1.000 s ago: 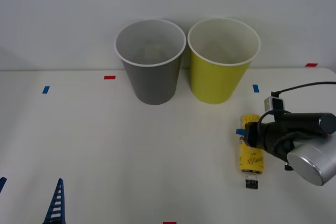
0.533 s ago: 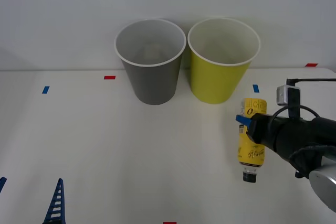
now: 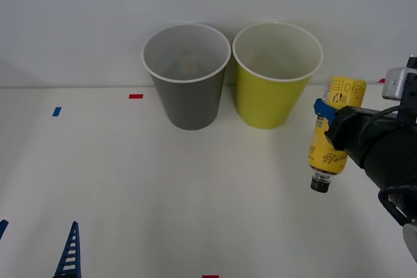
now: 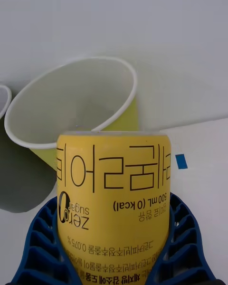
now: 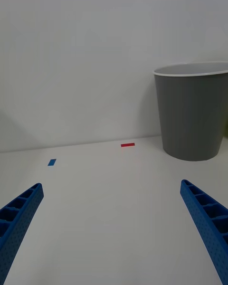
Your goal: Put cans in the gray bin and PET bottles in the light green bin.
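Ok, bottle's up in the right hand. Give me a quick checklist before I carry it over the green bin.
1. Grip: the right hand has its blue fingers closed on both sides of the PET bottle: ok.
2. Lift: bottle is off the table, cap pointing down: ok.
3. Height against the light green bin rim: cannot tell.
4. Position: bottle is beside the bin on the robot's right, not over its opening: not ok.
5. Bin opening: unobstructed, pale inside visible: ok.
6. Left hand: open, low on the robot's left, short of the gray bin, out of the path: ok.
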Motion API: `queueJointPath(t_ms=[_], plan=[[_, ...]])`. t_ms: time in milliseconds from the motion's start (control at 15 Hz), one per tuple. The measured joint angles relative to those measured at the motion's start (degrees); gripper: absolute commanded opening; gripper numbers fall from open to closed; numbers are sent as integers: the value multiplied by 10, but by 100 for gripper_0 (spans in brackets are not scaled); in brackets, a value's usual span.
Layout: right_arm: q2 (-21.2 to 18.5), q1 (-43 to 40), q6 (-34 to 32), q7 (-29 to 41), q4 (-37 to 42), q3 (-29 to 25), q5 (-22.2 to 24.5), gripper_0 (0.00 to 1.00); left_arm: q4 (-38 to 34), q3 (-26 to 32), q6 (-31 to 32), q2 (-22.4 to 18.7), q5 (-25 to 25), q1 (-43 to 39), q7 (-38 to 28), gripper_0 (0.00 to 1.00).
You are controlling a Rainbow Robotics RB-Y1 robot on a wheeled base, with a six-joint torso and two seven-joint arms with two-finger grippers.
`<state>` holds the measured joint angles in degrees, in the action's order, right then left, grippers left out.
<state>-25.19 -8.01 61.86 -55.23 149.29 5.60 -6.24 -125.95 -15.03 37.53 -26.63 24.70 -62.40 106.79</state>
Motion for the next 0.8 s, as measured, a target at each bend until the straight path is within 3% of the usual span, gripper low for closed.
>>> queueJointPath(t_ms=[467, 800], plan=[[20, 57, 1, 20, 7, -15, 43, 0, 0, 0, 0, 0, 0, 0, 0, 100], [45, 121, -59, -1, 7, -26, 48, 0, 0, 0, 0, 0, 0, 0, 0, 100]])
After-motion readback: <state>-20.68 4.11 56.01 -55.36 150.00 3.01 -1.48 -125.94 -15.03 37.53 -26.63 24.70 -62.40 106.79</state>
